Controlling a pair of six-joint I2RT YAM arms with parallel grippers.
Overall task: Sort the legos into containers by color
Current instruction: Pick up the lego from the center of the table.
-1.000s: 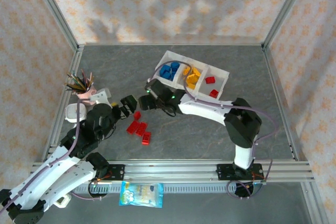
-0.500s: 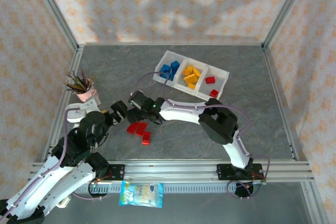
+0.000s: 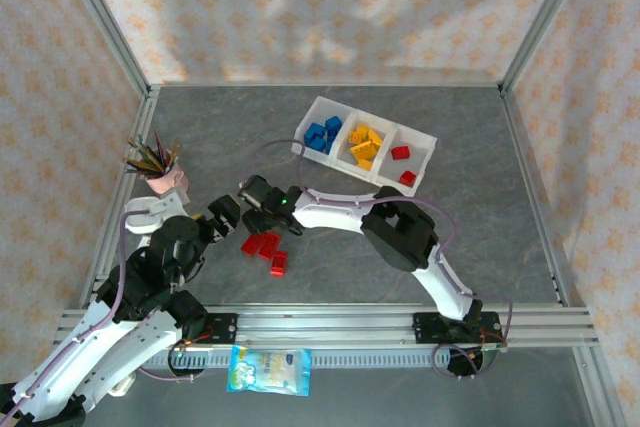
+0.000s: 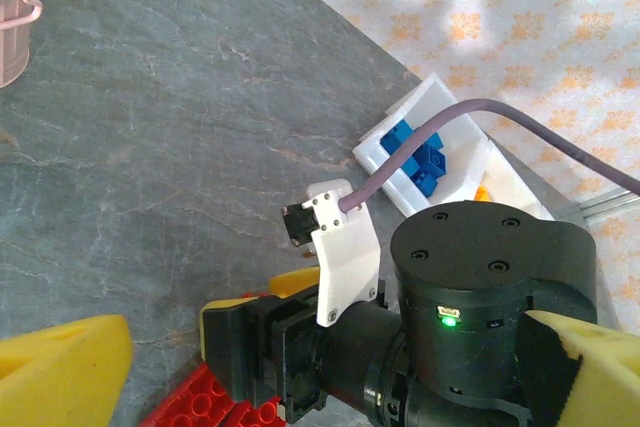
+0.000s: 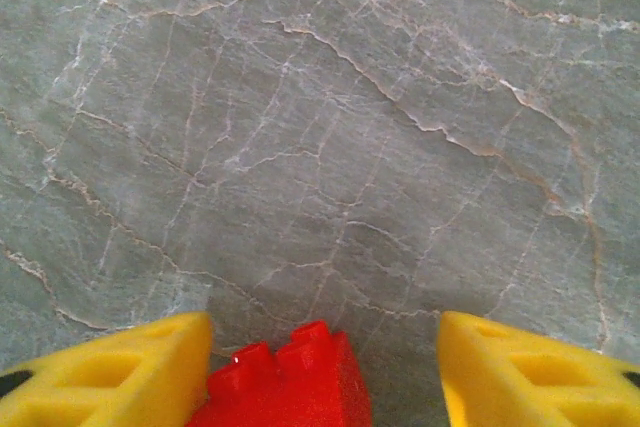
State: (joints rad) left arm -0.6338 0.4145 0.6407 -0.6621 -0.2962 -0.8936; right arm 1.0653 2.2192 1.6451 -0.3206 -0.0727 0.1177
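Several red legos lie in a loose pile left of the table's middle, one more red lego just below. My right gripper points down at the pile. In the right wrist view the right gripper stands open; a red brick rests against the left finger, with a gap to the right one. My left gripper sits just left of it, open and clear of the right arm. The white tray holds blue, yellow and red bricks in separate compartments.
A pink cup of pencils stands at the left edge. A blue-and-white snack packet lies in front of the base rail. One red brick sits at the tray's near edge. Metal frame posts and patterned walls enclose the table.
My right arm has swung left from near the tray down onto the red pile, and its jaws have narrowed. The left gripper has shifted slightly left and down.
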